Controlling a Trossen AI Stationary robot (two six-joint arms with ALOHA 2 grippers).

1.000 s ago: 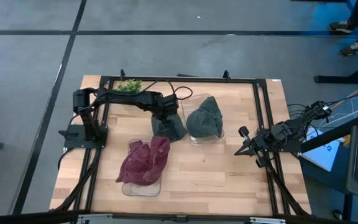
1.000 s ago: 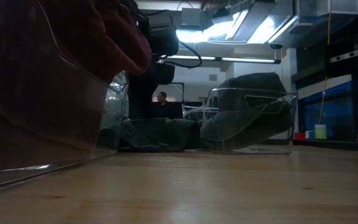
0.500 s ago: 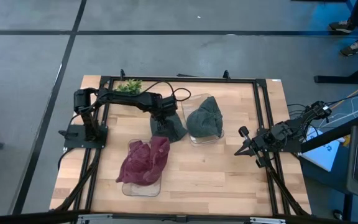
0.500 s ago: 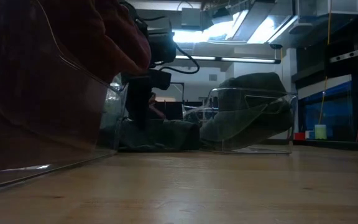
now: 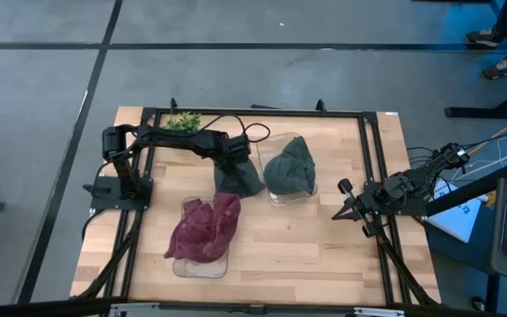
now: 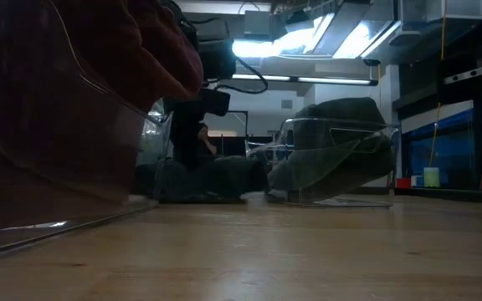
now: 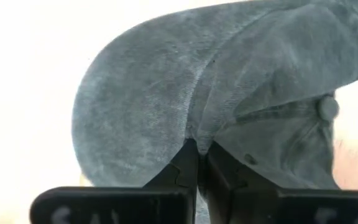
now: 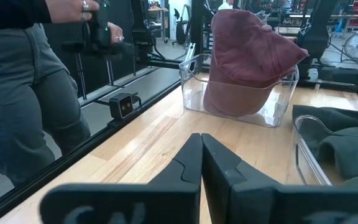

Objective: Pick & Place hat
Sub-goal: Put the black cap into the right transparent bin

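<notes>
A grey-green hat lies on the wooden table between two clear bins, and its crown fills the left wrist view. My left gripper stands over it, shut on its cloth. A second grey-green hat rests in the far clear bin. A maroon hat sits in the near clear bin. My right gripper waits shut above the table's right side, touching nothing. My left gripper pinches a raised fold of the hat's crown between its two fingers. The fingers point down from above. The hat still lies on the table, its cloth puckered toward the fingers.
A small green plant stands at the table's far left. A black frame runs around the table. Bare wood lies at the near right. A person stands beyond the table's edge in the right wrist view.
My left gripper has come down onto the grey-green hat on the table and shut on a fold of its crown. The cloth has gathered between the fingers; the hat stays on the table.
</notes>
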